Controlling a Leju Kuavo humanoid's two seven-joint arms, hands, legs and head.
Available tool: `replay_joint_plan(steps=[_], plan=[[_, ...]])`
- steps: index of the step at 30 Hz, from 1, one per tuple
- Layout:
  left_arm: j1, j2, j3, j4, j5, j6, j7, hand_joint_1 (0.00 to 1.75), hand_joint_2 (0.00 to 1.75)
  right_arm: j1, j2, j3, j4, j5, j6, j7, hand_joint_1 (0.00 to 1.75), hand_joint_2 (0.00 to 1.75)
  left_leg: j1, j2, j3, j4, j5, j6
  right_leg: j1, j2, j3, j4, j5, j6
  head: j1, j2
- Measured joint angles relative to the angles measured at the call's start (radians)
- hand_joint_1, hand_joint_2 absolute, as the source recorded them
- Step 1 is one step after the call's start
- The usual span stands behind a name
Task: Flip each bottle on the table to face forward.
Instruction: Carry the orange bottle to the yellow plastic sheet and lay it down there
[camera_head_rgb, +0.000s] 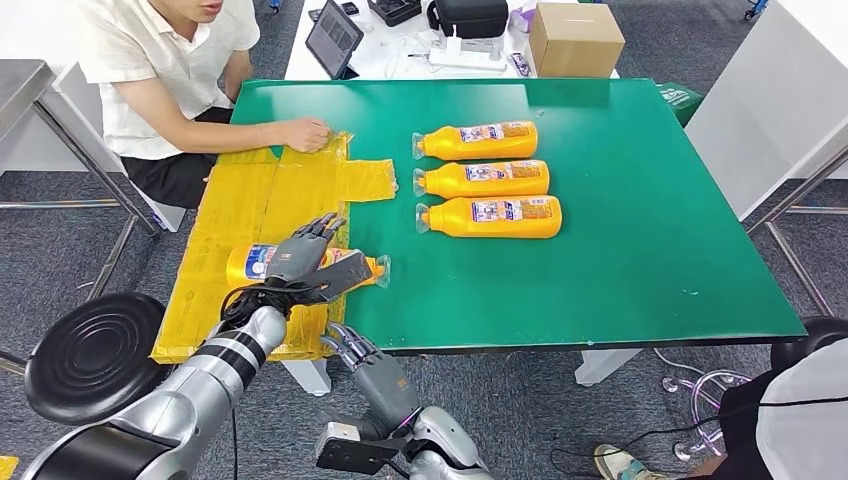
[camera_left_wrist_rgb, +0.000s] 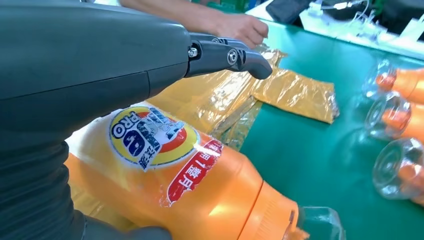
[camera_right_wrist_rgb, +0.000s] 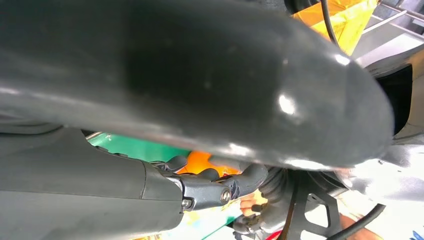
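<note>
My right hand nearest, hanging below table edge, fingers spread, holding nothing. My left hand lies over orange bottle on yellow plastic sheet near front left of green table, open, fingers over; I read it as not gripping. Bottle on its side, clear cap pointing right, label up in left wrist view. Three more orange bottles lie in row mid-table, caps left. Person's hand rests on sheet, far side.
</note>
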Motion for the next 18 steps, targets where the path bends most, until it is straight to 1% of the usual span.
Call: replay_joint_plan(steps=[4,9,11,13,15,18], plan=[[0.022,-0.001,0.000,-0.026,0.030,0.037,-0.028,0.00,1.75,0.003,0.000,0.000,0.001,0.003,-0.005,0.002,0.00,0.00,0.000,0.000,0.000,0.000,0.000,0.000,0.000,0.000,0.000,0.000,0.000,0.000,0.000,0.000],[0.069,-0.006,0.000,-0.069,0.058,0.074,-0.056,0.00,1.75,0.008,-0.001,0.000,0.002,0.009,-0.010,0.008,0.00,0.00,0.000,0.000,0.000,0.000,0.000,0.000,0.000,0.000,0.000,0.000,0.000,0.000,0.000,0.000],[0.103,-0.009,0.000,-0.113,0.104,0.069,-0.091,0.00,1.75,0.014,-0.004,-0.001,0.001,0.013,-0.017,0.006,0.00,0.87,0.000,0.000,0.000,0.000,0.000,0.000,0.000,0.000,0.000,0.000,0.000,0.000,0.000,0.000],[0.151,-0.012,0.001,-0.191,0.216,0.037,-0.132,0.00,1.75,0.026,-0.008,-0.003,-0.008,0.002,-0.035,-0.022,0.00,1.75,0.000,0.000,0.000,0.000,0.000,0.000,0.000,0.000,0.000,0.000,0.000,0.000,0.000,0.000],[0.202,-0.019,0.007,-0.278,0.386,-0.018,-0.158,0.00,1.75,0.044,-0.016,-0.006,-0.038,-0.026,-0.055,-0.073,0.00,1.75,0.000,0.000,-0.001,0.000,-0.001,0.000,0.000,0.000,-0.001,0.000,0.000,0.000,0.000,0.000],[0.265,-0.027,0.029,-0.382,0.632,-0.072,-0.165,0.00,1.75,0.074,-0.041,-0.006,-0.128,-0.062,-0.061,-0.128,0.00,1.75,0.000,0.001,-0.002,0.000,-0.001,0.000,0.000,0.000,-0.002,-0.001,0.000,0.000,0.000,0.000]])
